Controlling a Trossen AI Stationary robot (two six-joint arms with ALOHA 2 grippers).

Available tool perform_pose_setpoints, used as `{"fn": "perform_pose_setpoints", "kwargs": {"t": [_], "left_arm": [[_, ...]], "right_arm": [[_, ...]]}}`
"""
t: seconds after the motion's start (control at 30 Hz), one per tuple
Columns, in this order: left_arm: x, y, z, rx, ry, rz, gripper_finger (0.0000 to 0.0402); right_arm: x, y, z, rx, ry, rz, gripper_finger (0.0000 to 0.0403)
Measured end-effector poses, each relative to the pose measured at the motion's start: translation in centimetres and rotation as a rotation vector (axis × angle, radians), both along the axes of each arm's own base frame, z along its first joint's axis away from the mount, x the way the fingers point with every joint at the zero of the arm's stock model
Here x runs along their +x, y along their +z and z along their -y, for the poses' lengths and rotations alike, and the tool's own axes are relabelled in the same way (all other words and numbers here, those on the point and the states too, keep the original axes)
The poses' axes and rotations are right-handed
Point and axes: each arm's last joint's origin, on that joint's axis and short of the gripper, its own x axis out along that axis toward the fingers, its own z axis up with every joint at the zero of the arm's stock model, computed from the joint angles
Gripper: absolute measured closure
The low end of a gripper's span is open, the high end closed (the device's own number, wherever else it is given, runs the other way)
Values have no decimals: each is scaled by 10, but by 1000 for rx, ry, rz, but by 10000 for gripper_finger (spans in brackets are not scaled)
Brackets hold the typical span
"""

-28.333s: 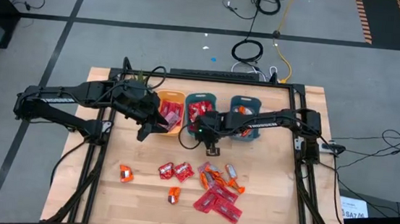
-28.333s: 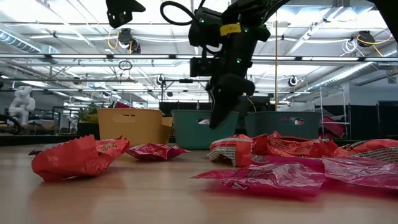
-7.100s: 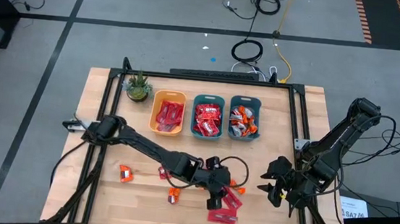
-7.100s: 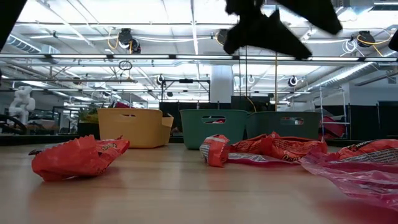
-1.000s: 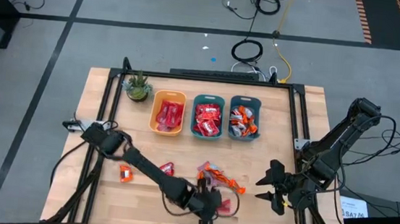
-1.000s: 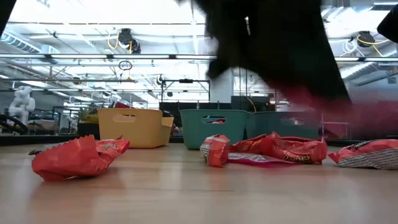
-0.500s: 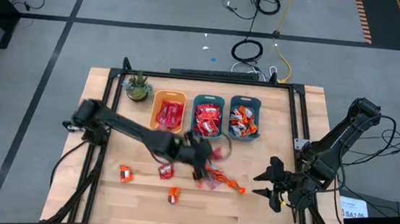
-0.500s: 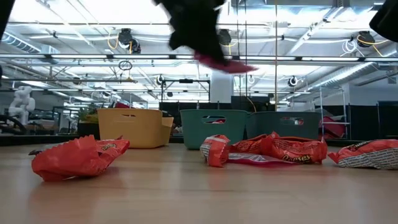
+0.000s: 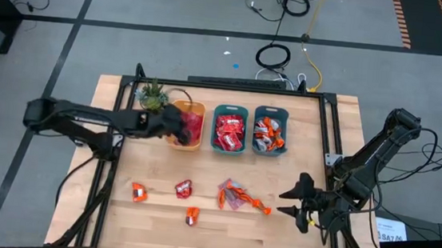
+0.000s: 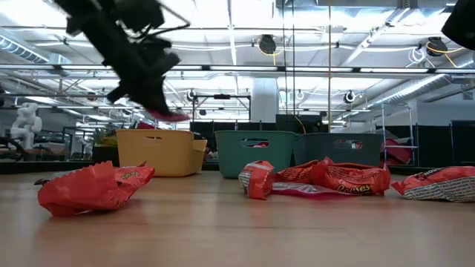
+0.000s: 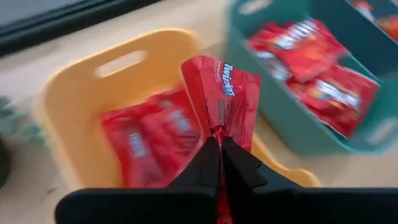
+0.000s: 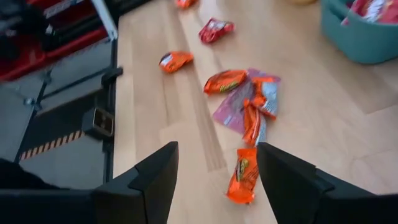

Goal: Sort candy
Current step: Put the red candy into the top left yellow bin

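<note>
The left gripper is closed on a long red flat candy packet, held above the yellow plastic bin where matching packets are collected, evidently for release there. The right gripper is parked open at the table's right edge, clear of the unsorted candy.

A dark gripper hangs above the yellow bin, pinching a pinkish packet. Two teal bins stand beside it. On the table lie a crumpled red packet and more candy.
</note>
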Motion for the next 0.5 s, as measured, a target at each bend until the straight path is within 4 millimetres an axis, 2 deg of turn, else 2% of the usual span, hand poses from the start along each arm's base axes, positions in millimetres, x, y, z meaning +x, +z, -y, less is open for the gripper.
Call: {"fn": "perform_pose_setpoints", "kwargs": {"t": [0.17,0.33,0.4,0.5], "left_arm": [[-21,-14,-18,-66,82,-2,389],[-20,-10,-28,-66,118,55,383],[-19,-8,-30,-81,100,85,369],[-18,-6,-35,-84,62,101,327]], "right_arm": [[1,1,2,-26,-81,57,193],[2,2,4,-57,-132,100,193],[2,3,5,-60,-153,113,193],[3,3,6,-53,-179,122,193]]}}
